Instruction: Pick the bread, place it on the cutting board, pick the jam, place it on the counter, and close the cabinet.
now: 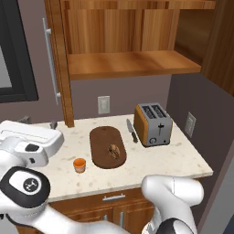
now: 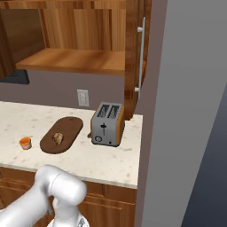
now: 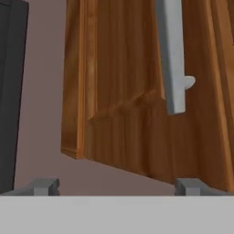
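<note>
Facing the cabinet (image 3: 137, 114) door, pincer (image 3: 116, 186) spread wide.

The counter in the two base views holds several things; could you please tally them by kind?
Cutting board: 1
Bread, on the board: 1
Jam jar: 1
Toaster: 1
Knife: 1
Total: 5

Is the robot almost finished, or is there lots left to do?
Almost. The bread lies on the cutting board, and the jam stands on the counter. The open gripper faces the left cabinet door, both doors being open. Shutting them is left.
</note>
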